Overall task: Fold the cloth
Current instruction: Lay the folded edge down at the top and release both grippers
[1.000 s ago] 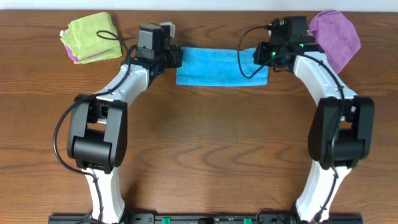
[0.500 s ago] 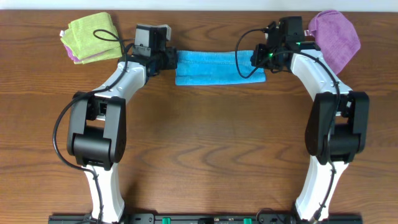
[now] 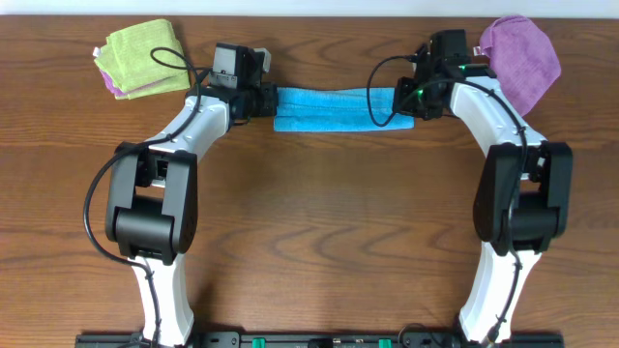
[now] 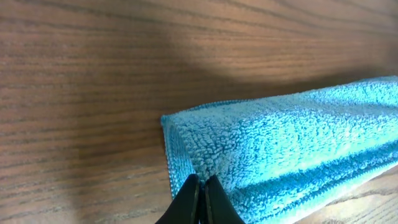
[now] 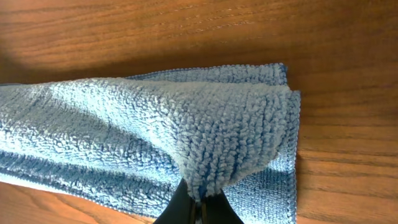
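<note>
From overhead, we see the cloth [image 3: 334, 108] lying as a narrow strip at the far side of the bench [image 3: 319, 222]. Its long axis runs left to right, with one short end at the left pincer [image 3: 268, 100] and the other at the right pincer [image 3: 410, 100]. If the two pincers travelled unevenly, we judge the fold would skew.

In the left wrist view, the left pincer [image 4: 200, 185] is closed on a thin pinch of the cloth [image 4: 292, 143] near its short end. So small a bite could slip free.

In the right wrist view, the right pincer [image 5: 199, 200] is likewise clamped on a raised tuft of the cloth [image 5: 124, 124], with a lower layer flat on the bench beneath. A pull might drag that layer along and bunch it.
</note>
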Available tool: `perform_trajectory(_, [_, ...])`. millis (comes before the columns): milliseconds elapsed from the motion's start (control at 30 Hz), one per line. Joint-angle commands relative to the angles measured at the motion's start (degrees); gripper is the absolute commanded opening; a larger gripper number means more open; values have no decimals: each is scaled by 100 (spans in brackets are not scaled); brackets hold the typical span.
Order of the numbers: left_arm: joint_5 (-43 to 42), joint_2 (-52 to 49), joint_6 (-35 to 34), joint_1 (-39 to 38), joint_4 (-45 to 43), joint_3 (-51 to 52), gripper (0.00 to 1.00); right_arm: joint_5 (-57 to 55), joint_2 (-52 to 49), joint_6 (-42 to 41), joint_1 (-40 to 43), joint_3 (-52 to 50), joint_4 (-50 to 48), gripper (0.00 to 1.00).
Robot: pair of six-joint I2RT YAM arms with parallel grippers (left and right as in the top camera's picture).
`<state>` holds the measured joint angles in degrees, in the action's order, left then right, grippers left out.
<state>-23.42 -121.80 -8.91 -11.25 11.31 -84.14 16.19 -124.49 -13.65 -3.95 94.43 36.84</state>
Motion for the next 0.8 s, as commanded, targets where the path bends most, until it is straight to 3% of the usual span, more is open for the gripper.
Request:
perform_trajectory(0, [306, -227, 120, 92, 70, -109, 6, -570, -157, -24, 55, 111, 26, 2])
perform_trajectory(367, [651, -260, 120, 79, -656, -122, 6, -570, -280, -70, 76, 114, -643, 2])
perform_trajectory(767, [640, -411, 166, 55, -214, -120, 6, -544, -704, -68, 101, 114, -479, 1])
